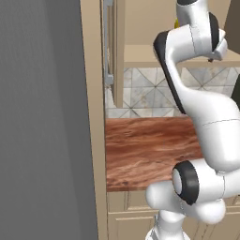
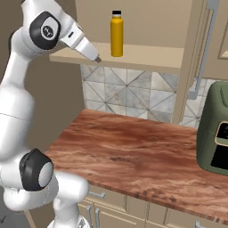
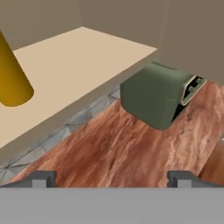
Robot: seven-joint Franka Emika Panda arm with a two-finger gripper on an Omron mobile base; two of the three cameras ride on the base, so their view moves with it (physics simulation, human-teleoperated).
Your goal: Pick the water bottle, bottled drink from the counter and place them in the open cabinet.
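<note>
your gripper (image 3: 112,178) has its jaws spread wide with nothing between them — the two dark fingertips (image 3: 41,178) sit far apart at the bottom of the hand view, over the counter (image 3: 122,148). in the right base view the hand hangs just off the front edge of the open cabinet (image 2: 147,55) shelf. you can see the water bottle (image 2: 116,34) standing upright on that shelf, yellow with a black cap, a little to the side of the hand and not touching it. a dark green appliance (image 2: 214,131) sits on the wood countertop — well apart from the hand.
</note>
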